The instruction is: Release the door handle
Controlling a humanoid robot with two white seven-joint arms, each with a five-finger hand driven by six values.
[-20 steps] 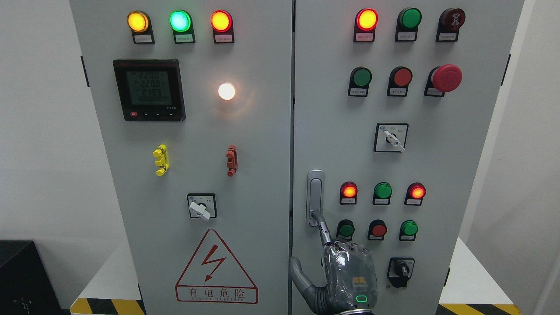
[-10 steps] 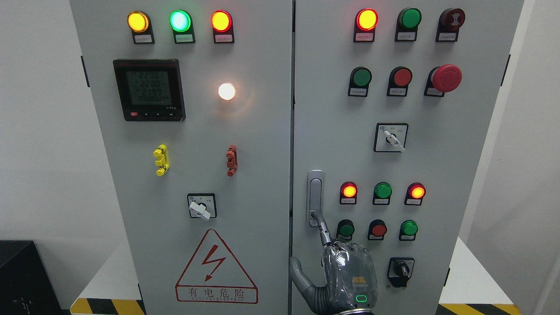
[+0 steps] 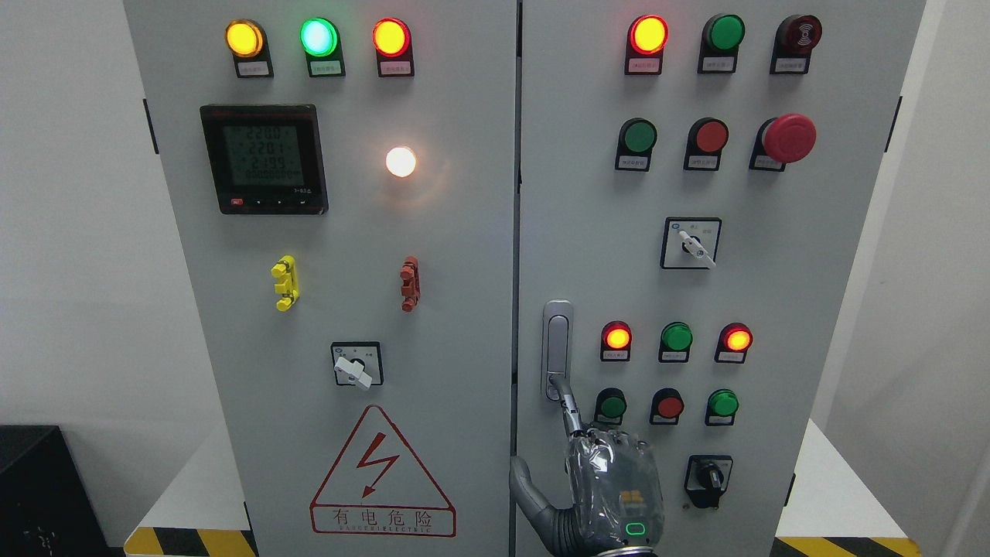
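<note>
Handle: the slim silver-grey metal door handle [image 3: 558, 340] sits in an oblong recessed plate at the left edge of the right-hand grey steel cabinet door [image 3: 804, 309], just beside the centre seam, at lower-middle height.
Axis: its long axis runs vertically, flush with the door; the rounded top points up and the lower end with the latch part points down toward the hand.
Hand: the robot's right hand [image 3: 615, 495], grey with a clear shell, comes up from the bottom edge. Its index finger [image 3: 570, 404] is stretched out with the tip touching the handle's lower end; the other fingers fold at the knuckles, the thumb hangs apart to the left, and nothing is clamped.
Left hand: out of view.
Step in hand: letting go, judged barely begun, since the fingertip is in contact.
Doing it well: draw the finger straight back and downward off the door, without dragging sideways along the handle.
Watch for: the round green push button [image 3: 612, 405] just beside the finger; keep the knuckles off it.
</note>
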